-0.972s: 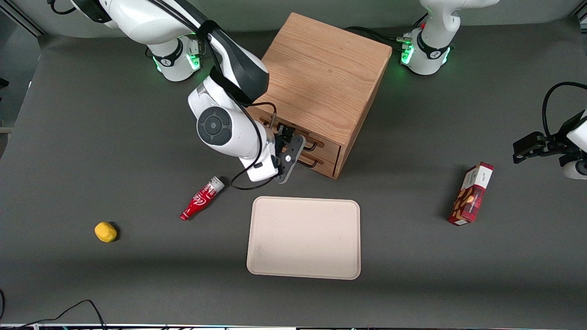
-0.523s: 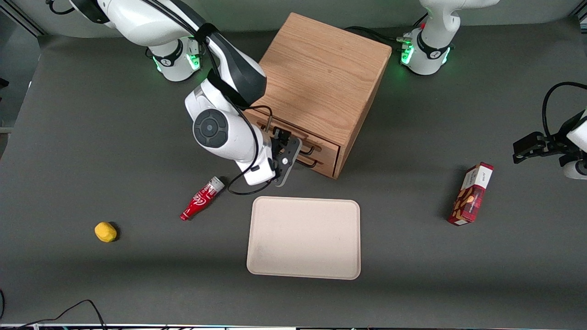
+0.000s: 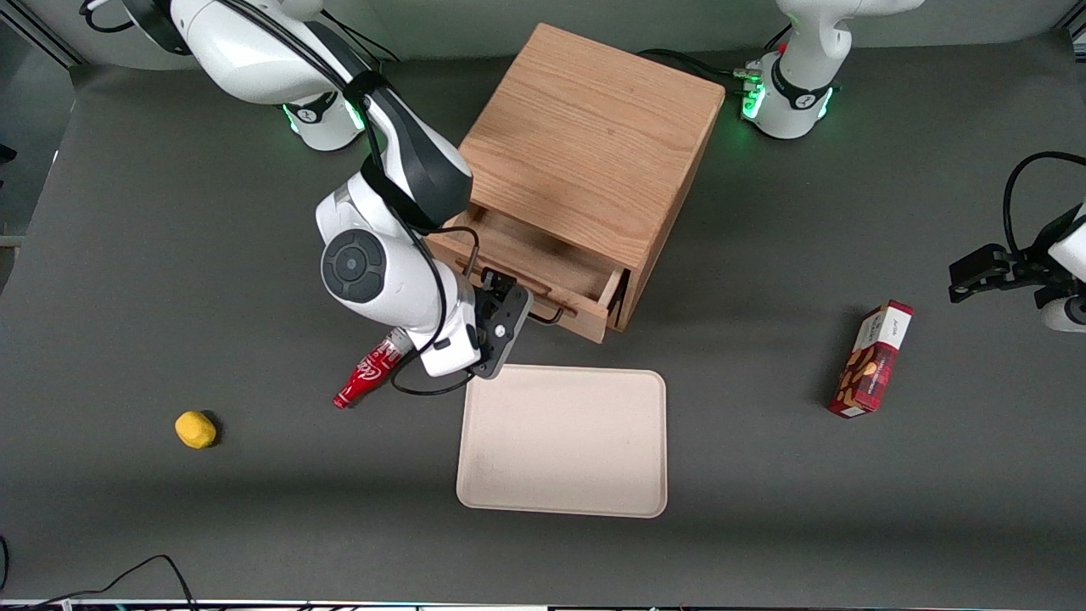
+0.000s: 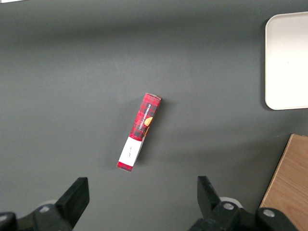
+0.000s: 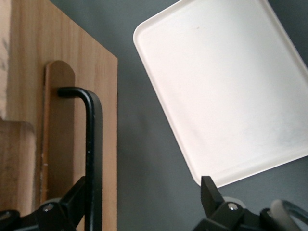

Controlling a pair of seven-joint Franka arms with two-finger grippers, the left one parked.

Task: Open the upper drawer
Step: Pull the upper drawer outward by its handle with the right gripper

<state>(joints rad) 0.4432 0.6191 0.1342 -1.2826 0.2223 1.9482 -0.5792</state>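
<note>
- The gripper (image 3: pixel 519 312) hovers at the front of the upper drawer (image 3: pixel 543 265), just above the near-cabinet edge of the tray (image 3: pixel 562 441).
- Its fingers (image 5: pixel 209 191) are spread wide and clamp nothing; the black wire handle (image 5: pixel 91 144) runs between them, close against one finger.
- The upper drawer now juts out of the cabinet (image 3: pixel 585 144) with its inside showing; a second ago it was closed.
- The gripper has moved nearer the front camera with it, and the wrist now overlaps the red bottle (image 3: pixel 361 382).

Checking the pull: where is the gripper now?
The gripper is at the upper drawer handle, in front of the cabinet, just above the tray edge.
</note>
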